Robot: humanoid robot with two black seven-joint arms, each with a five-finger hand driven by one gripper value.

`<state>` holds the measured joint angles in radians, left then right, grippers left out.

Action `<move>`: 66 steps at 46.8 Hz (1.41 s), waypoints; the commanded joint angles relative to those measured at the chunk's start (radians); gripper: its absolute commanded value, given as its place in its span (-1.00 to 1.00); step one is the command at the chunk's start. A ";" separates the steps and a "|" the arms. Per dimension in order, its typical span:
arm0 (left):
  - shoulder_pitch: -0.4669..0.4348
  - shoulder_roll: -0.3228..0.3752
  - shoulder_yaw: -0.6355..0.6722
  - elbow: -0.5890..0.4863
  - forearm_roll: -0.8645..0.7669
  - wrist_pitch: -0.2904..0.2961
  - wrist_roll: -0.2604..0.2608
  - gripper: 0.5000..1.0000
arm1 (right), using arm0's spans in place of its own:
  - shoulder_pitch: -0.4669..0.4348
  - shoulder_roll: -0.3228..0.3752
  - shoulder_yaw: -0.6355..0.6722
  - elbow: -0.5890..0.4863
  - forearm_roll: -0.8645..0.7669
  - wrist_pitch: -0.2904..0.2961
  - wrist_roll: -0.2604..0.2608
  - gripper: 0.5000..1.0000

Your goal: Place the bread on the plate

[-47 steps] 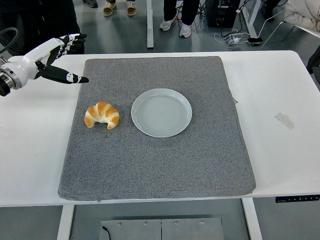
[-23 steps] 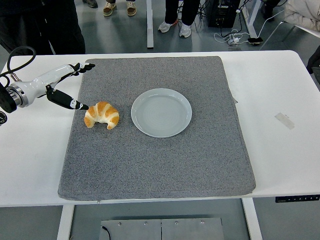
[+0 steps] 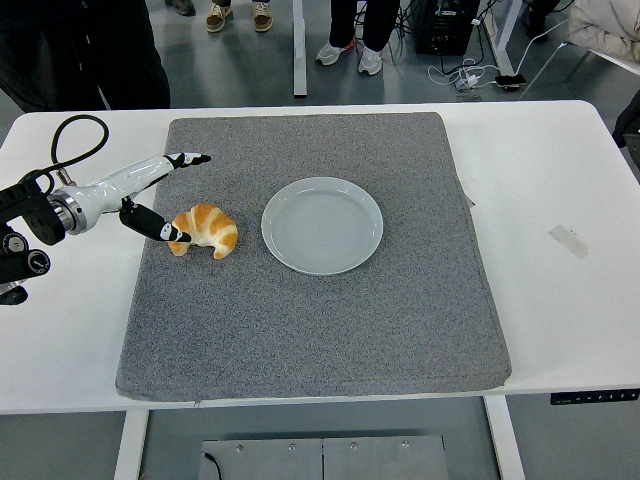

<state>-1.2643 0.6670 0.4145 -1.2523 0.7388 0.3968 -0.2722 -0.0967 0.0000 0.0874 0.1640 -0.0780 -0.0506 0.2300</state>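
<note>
Grey felt matting (image 3: 330, 330) covers the middle of the white surface (image 3: 560, 300). On it lies the bread (image 3: 204, 229), a golden croissant, just left of the empty pale plate (image 3: 322, 225) and apart from it. The left hand (image 3: 140, 195) reaches in from the left with its fingers (image 3: 188, 159) spread wide; the thumb tip touches the croissant's left end, and nothing is grasped.

One croissant (image 3: 204, 229), one white plate (image 3: 322, 225), one grey mat (image 3: 310, 320), one white table (image 3: 560, 300), one robot hand (image 3: 150, 195); perhaps three people's feet at the top edge
</note>
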 commanded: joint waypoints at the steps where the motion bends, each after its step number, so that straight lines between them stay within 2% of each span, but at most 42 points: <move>1: 0.008 -0.020 0.007 0.001 0.016 0.036 0.013 0.92 | 0.000 0.000 0.000 0.000 0.000 0.000 0.000 1.00; 10: 0.006 -0.032 0.049 0.002 0.028 0.085 0.024 0.91 | 0.000 0.000 0.000 0.000 0.000 0.000 0.000 1.00; 19: 0.008 -0.034 0.050 0.016 0.042 0.088 0.024 0.88 | 0.000 0.000 0.000 0.000 0.000 0.000 0.000 1.00; 30: 0.028 -0.087 0.058 0.065 0.044 0.111 0.024 0.82 | 0.000 0.000 0.000 0.000 0.000 0.000 0.000 1.00; 48: 0.039 -0.132 0.078 0.122 0.044 0.114 0.027 0.70 | 0.000 0.000 0.000 0.000 0.000 0.000 0.000 1.00; 61: 0.046 -0.149 0.089 0.137 0.060 0.137 0.027 0.66 | 0.000 0.000 0.000 0.000 0.000 0.000 0.000 1.00; 66: 0.048 -0.153 0.092 0.139 0.065 0.137 0.027 0.57 | 0.000 0.000 0.000 0.000 0.000 0.000 0.000 1.00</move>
<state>-1.2181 0.5183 0.5048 -1.1137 0.8020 0.5339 -0.2454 -0.0968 0.0000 0.0874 0.1640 -0.0781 -0.0506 0.2301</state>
